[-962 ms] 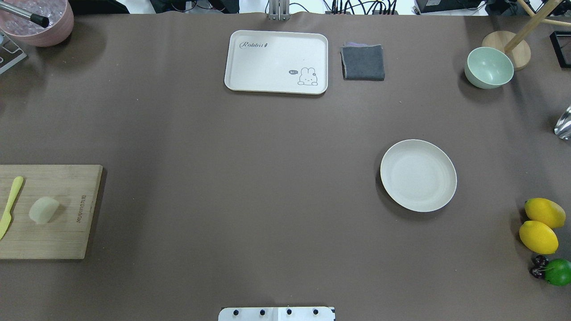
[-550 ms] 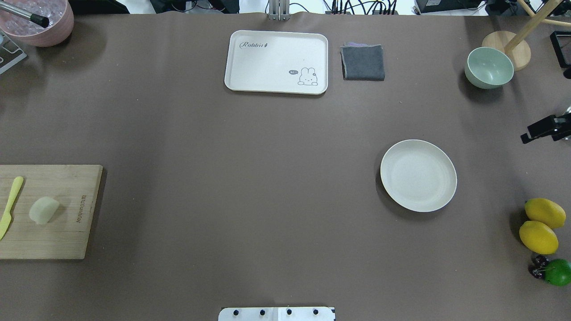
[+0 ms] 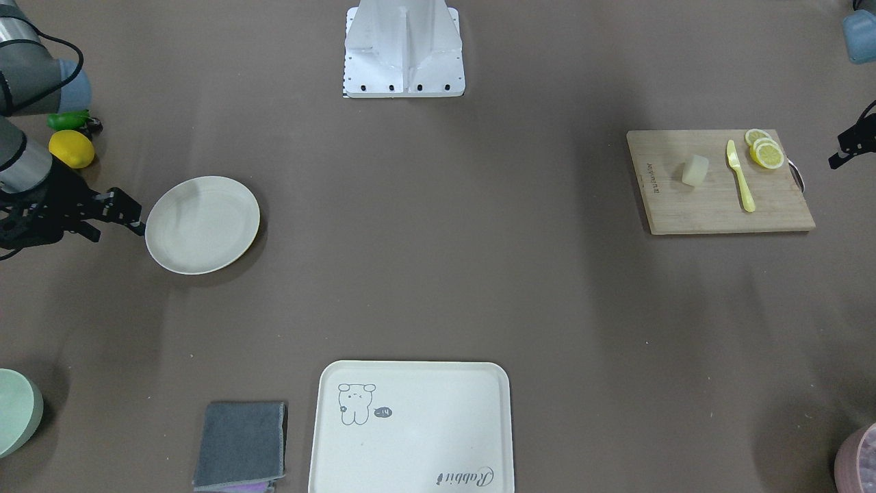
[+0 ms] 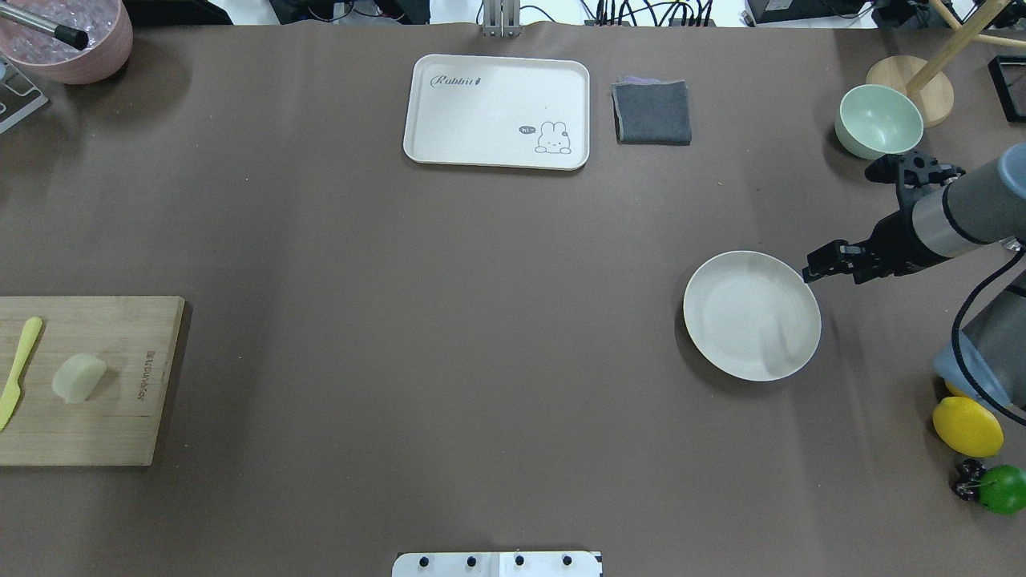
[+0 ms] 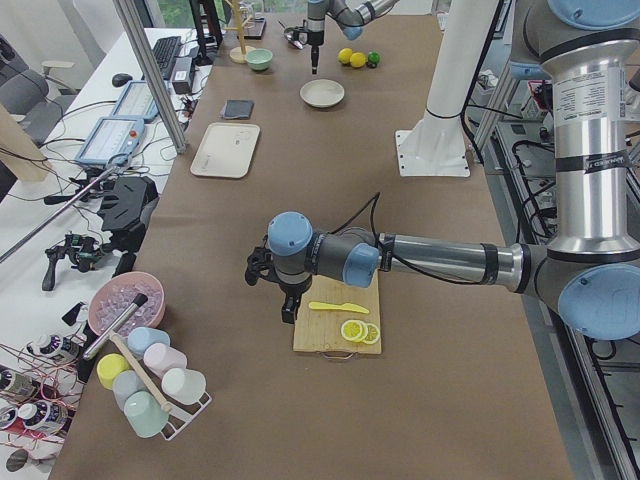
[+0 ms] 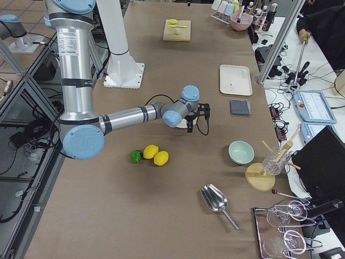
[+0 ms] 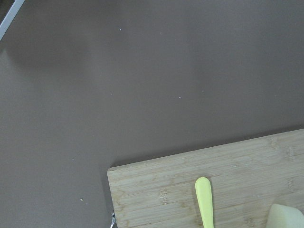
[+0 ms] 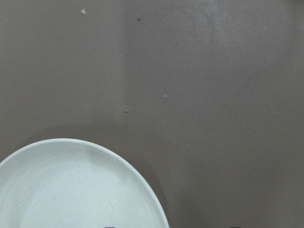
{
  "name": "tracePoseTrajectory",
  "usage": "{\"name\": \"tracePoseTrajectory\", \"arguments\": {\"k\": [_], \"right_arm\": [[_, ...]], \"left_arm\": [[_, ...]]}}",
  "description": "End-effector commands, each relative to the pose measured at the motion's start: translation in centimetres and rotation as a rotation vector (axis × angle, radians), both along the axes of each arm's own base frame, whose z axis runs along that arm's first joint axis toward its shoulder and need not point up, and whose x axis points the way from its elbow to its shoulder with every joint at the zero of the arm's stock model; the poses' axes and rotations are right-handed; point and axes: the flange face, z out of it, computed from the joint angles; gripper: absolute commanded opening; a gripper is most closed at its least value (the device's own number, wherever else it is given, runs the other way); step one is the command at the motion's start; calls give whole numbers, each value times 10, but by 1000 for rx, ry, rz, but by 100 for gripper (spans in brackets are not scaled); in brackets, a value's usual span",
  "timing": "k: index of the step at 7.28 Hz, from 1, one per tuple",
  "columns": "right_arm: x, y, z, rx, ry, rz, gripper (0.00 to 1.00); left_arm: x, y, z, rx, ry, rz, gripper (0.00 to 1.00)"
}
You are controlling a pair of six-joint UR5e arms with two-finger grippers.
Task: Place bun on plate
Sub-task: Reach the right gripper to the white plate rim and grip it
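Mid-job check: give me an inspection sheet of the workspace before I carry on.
Surface: brown table cover, small specks.
Job's things: bun on the cutting board beside a yellow knife; plate empty.
Clutter: tray, grey cloth, green bowl, lemons, lime, lemon slices.
Grippers: right gripper by the plate's rim, left gripper near the board; open or shut unclear.
Cables: black cable looping beside the right arm.
Surroundings: tablet off the table's side; a person's sleeve.

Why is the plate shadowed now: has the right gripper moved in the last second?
Yes. In the overhead view the right gripper came leftward from the right edge, up to the plate.
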Motion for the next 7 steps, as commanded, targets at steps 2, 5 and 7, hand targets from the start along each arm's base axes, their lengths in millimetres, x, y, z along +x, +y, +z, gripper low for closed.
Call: {"name": "tracePoseTrajectory", "arguments": {"k": [2,5,7], "right_arm": [[-27,8,14,-14,32,-18,64],[-39,14,26,-25,50,-39,19],[-43,14,19,-19,38,-47,0]], "left_arm": [[0,0,1,-1,-2,0,98],[0,0,1,-2,-1,-1,98],[0,1,3,-5,-3,-1,98]]}}
